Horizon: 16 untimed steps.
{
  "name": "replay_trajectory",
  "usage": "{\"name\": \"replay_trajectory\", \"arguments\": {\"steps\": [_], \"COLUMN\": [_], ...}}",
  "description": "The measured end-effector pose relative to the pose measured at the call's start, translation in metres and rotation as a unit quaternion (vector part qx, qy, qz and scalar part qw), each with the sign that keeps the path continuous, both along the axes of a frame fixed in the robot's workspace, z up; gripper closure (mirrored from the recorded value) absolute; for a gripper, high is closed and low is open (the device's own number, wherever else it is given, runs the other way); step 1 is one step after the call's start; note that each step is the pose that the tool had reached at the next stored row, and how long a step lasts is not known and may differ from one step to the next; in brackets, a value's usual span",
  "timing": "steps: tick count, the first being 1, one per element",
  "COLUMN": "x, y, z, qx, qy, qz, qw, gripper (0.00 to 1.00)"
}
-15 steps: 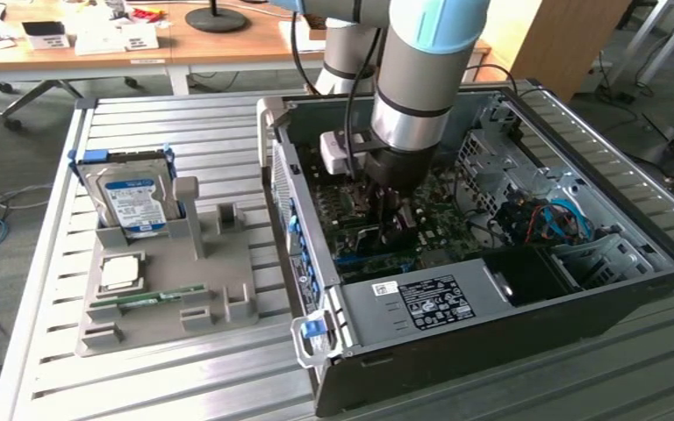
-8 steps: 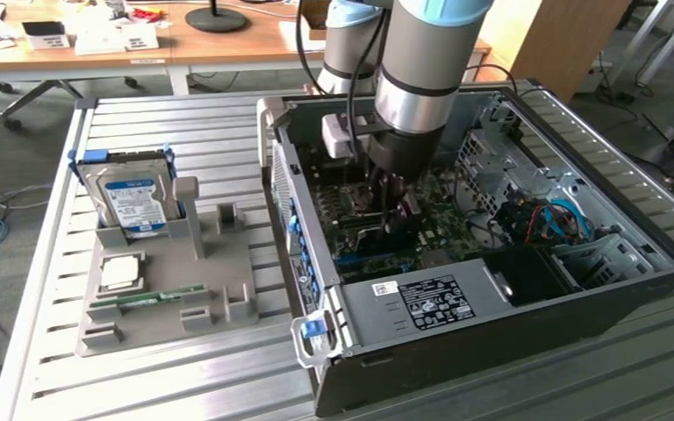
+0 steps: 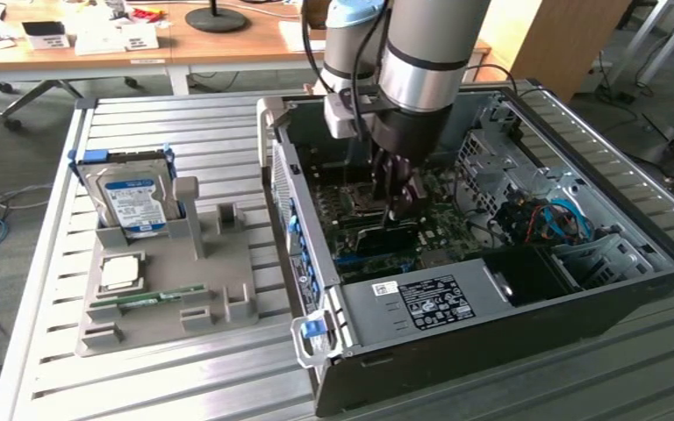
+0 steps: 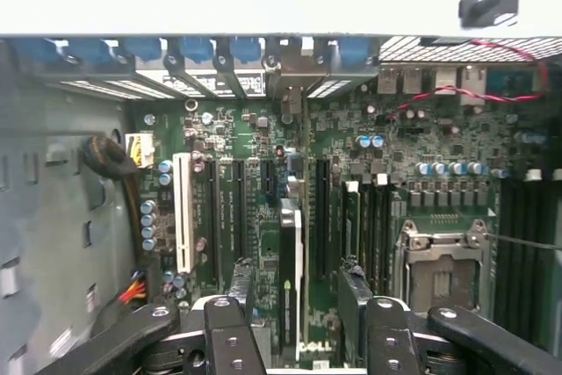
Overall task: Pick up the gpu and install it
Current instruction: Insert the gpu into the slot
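Observation:
The gpu (image 4: 290, 278) stands on edge on the green motherboard (image 4: 237, 138), in line with the expansion slots, and I see it edge-on as a thin dark card with a pale strip. My gripper (image 4: 296, 292) straddles it with the jaws open: one finger (image 4: 241, 285) and the other finger (image 4: 353, 287) each stand a gap away from the card. In the exterior view the gripper (image 3: 398, 200) reaches down inside the open computer case (image 3: 455, 303), just above the dark card (image 3: 375, 237). Whether the card sits fully down in its slot I cannot tell.
On the slatted metal table a grey holder (image 3: 232, 263) carries a silver hard drive (image 3: 136, 197), a pale square chip (image 3: 120, 270) and a narrow green RAM stick (image 3: 150, 298). Case walls, blue cables (image 3: 565, 219) and an empty CPU socket (image 4: 443, 265) hem in the gripper.

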State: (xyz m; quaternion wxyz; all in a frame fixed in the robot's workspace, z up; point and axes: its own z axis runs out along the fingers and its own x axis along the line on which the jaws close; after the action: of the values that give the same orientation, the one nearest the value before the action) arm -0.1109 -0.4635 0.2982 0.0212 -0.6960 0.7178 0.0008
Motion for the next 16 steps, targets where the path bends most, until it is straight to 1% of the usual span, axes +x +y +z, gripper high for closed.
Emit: {"name": "replay_trajectory", "arguments": {"steps": [8,12,16], "x": [0.0,0.0,0.0], "y": [0.0,0.0,0.0], "z": [0.0215,0.0255,0.0334], "qx": [0.0,0.0,0.0], "qy": [0.0,0.0,0.0], "qz": [0.0,0.0,0.0], "qw": [1.0,1.0,1.0], "gripper": [0.48,0.48,0.48]}}
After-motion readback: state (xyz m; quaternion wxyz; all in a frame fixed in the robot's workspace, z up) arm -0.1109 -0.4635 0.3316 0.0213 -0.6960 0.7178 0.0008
